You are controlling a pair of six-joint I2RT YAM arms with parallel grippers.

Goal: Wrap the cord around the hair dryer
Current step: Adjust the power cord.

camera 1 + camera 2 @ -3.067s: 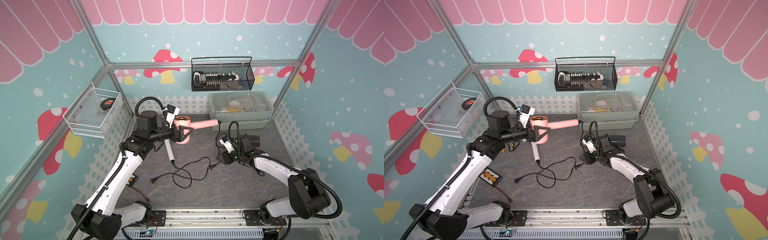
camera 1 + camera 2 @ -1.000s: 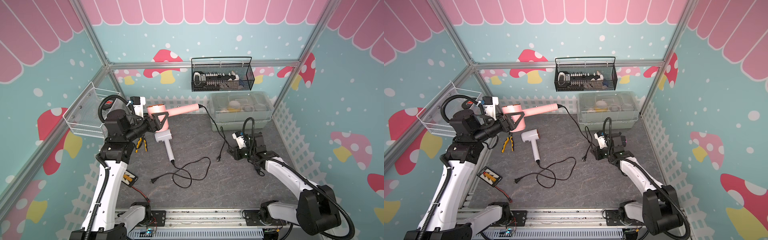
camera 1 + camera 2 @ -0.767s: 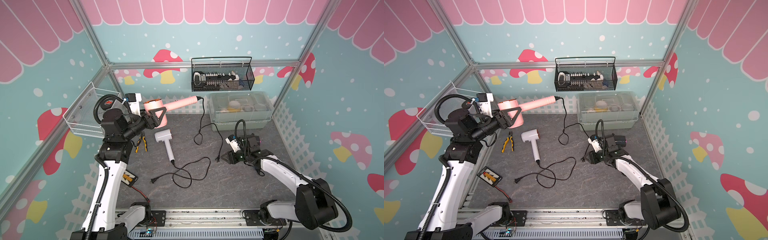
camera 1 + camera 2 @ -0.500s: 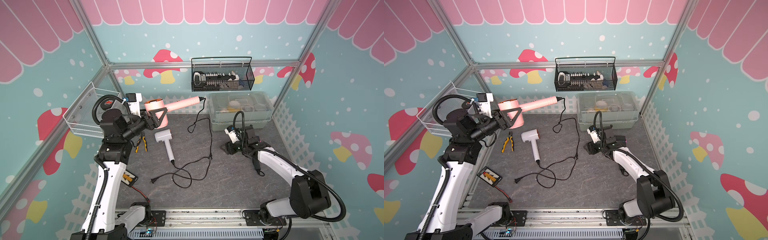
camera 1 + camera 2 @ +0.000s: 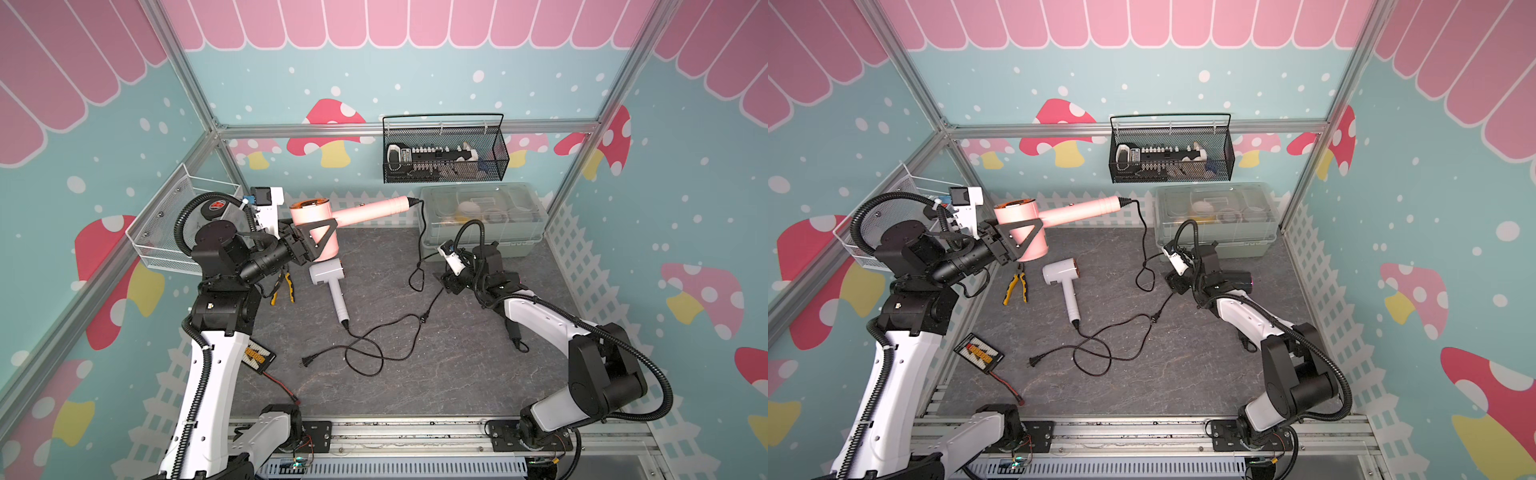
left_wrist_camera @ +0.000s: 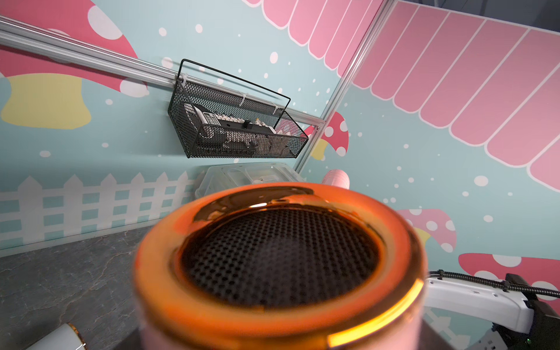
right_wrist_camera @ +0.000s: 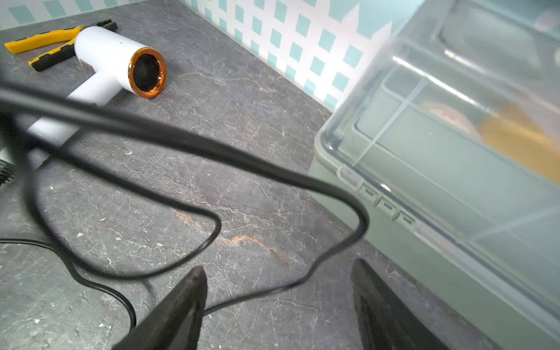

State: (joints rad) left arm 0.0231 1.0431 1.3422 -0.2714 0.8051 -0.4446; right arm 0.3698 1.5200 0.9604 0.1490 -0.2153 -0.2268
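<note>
My left gripper (image 5: 312,237) is shut on the barrel of the pink hair dryer (image 5: 316,220) and holds it raised at the back left. The dryer's handle points right, toward the bin. In the left wrist view its gold-rimmed mesh end (image 6: 278,257) fills the picture and hides the fingers. The black cord (image 5: 420,232) hangs from the handle's end, loops on the table and runs past my right gripper (image 5: 445,282). The right gripper (image 7: 280,266) is open and low over the table. The cord (image 7: 230,156) lies slack between its fingers, ungripped.
A white hair dryer (image 5: 326,274) lies mid-table with its own cord (image 5: 365,353) in loops. Yellow pliers (image 5: 284,286) lie next to it. A clear lidded bin (image 5: 482,216) stands at the back right and a black wire basket (image 5: 444,153) hangs above it. A white wire basket (image 5: 166,232) is on the left wall.
My right gripper has opened wider, then moved back toward the bin. The cord now hangs slack from the handle. The left arm has moved up and to the left.
</note>
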